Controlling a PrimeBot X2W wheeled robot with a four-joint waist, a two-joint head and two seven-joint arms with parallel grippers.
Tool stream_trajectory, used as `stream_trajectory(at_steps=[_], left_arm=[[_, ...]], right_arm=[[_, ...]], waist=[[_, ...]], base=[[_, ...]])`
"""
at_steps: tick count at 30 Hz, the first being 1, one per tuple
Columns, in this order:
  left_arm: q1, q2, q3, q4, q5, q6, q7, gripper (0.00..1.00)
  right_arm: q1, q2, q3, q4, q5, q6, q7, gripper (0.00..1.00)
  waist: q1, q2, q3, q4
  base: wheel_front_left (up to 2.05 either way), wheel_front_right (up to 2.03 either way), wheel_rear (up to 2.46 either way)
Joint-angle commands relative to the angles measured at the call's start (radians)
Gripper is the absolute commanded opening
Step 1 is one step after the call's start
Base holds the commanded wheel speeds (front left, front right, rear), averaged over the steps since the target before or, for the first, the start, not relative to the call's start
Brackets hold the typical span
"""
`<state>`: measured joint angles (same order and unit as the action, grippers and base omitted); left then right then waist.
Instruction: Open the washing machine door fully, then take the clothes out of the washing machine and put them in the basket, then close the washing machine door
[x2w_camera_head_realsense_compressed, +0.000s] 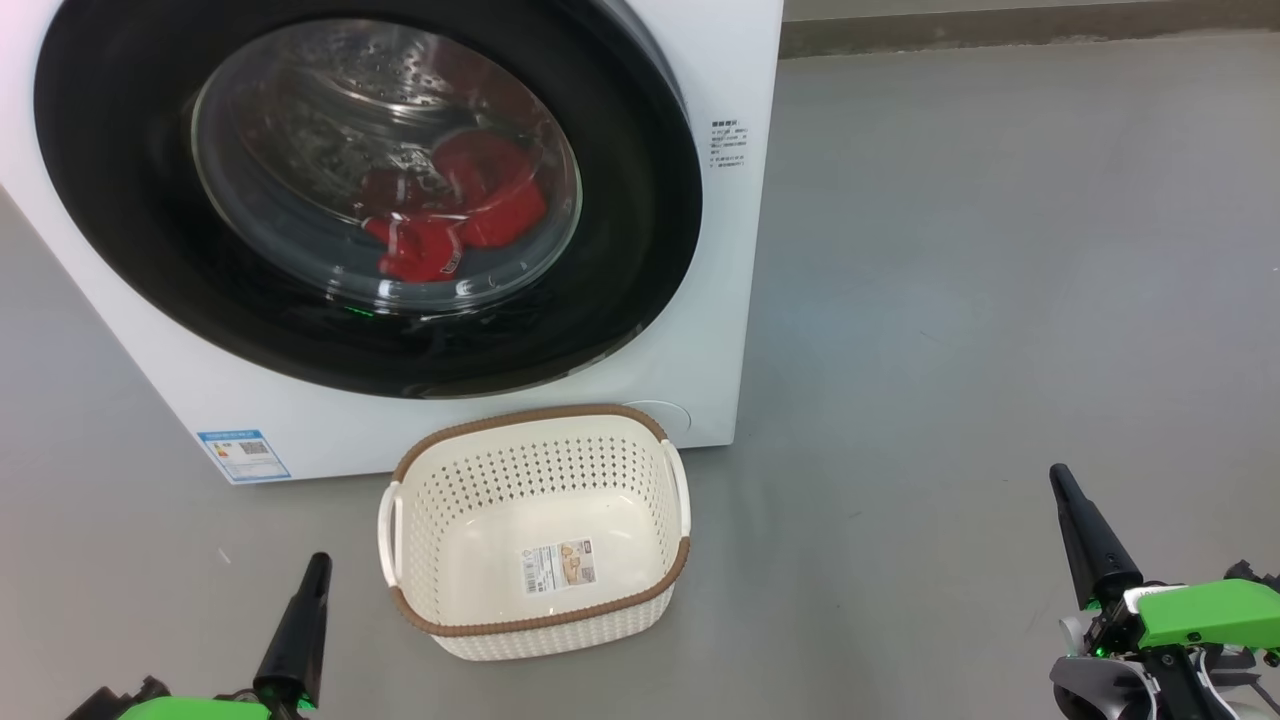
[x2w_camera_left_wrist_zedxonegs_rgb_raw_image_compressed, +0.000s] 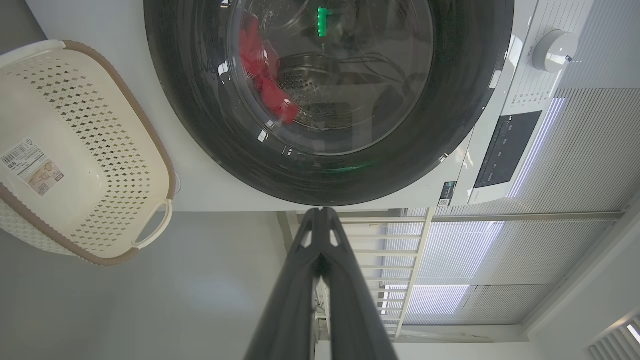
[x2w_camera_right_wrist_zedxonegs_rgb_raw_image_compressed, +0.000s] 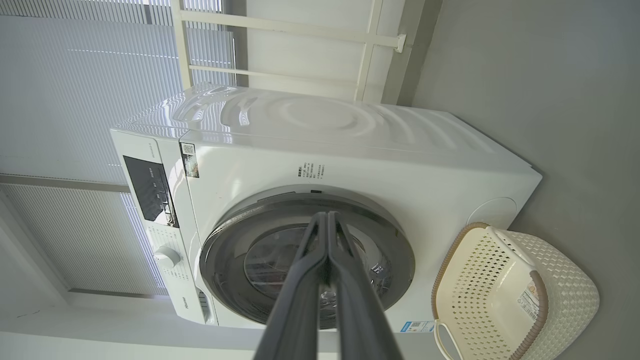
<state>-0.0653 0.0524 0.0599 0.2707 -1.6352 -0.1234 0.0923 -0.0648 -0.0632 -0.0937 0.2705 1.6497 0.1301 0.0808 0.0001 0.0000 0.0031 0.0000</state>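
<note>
Grey floor (x2w_camera_head_realsense_compressed: 950, 300) underlies left end effector (x2w_camera_head_realsense_compressed: 318, 565) and right end effector (x2w_camera_head_realsense_compressed: 1058, 478), both pinched closed, pointing toward the washing machine (x2w_camera_head_realsense_compressed: 730, 80).

The floor (x2w_camera_head_realsense_compressed: 1000, 250) is smooth matt grey, evenly lit, and at the top of the head view it ends in a darker skirting strip (x2w_camera_head_realsense_compressed: 1000, 35) along the foot of the wall. In the wrist views, pale, finely slatted blinds (x2w_camera_right_wrist_zedxonegs_rgb_raw_image_compressed: 75, 100) cover a broad window, with daylight glowing through them. Beside them stands a white rail frame (x2w_camera_right_wrist_zedxonegs_rgb_raw_image_compressed: 290, 28) of thin bars, with a plain pale wall (x2w_camera_right_wrist_zedxonegs_rgb_raw_image_compressed: 300, 52) behind it.
</note>
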Motion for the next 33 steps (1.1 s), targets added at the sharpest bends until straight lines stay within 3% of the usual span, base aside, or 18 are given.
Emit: stream_trajectory(at_steps=[1,7,8,15,19,23,33], left_arm=[[-0.041,0.012,0.035,-0.027,0.011,-0.007,0.006,0.00],[-0.041,0.011,0.036,-0.026,0.012,-0.007,0.007,0.00],[0.000,-0.001,0.001,0.000,0.000,0.000,0.001,1.00],[0.025,-0.018,-0.008,0.054,-0.001,0.001,-0.001,1.00],[0.012,-0.017,-0.019,0.052,0.003,0.001,-0.010,1.00],[0.003,-0.015,-0.029,0.047,0.013,0.000,-0.022,1.00],[-0.026,-0.002,-0.057,0.043,0.084,0.000,-0.058,1.00]], right_arm=[[-0.040,-0.010,0.012,-0.028,-0.014,0.001,0.006,0.00],[-0.040,-0.009,0.010,-0.027,-0.016,0.001,0.008,0.00],[0.000,0.001,-0.005,0.000,-0.007,0.000,0.003,1.00],[0.030,0.021,0.015,0.058,-0.005,0.000,-0.001,1.00],[0.012,0.020,0.035,0.060,-0.001,0.000,-0.012,1.00],[-0.002,0.020,0.054,0.062,-0.006,0.000,-0.022,1.00],[-0.043,0.014,0.100,0.076,-0.056,0.000,-0.055,1.00]], waist=[[0.0000,0.0000,0.000,0.000],[0.0000,0.0000,0.000,0.000],[0.0000,0.0000,0.000,0.000],[0.0001,0.0000,0.000,0.000],[0.0023,0.0000,-0.002,0.000],[0.0002,0.0000,-0.001,0.000],[0.0000,0.0000,-0.001,-0.001]], base=[[0.00,0.00,0.00],[0.00,0.00,0.00],[0.00,0.00,0.00],[0.00,0.00,0.00],[0.00,0.00,0.00],[0.00,0.00,0.00],[0.00,0.00,0.00]])
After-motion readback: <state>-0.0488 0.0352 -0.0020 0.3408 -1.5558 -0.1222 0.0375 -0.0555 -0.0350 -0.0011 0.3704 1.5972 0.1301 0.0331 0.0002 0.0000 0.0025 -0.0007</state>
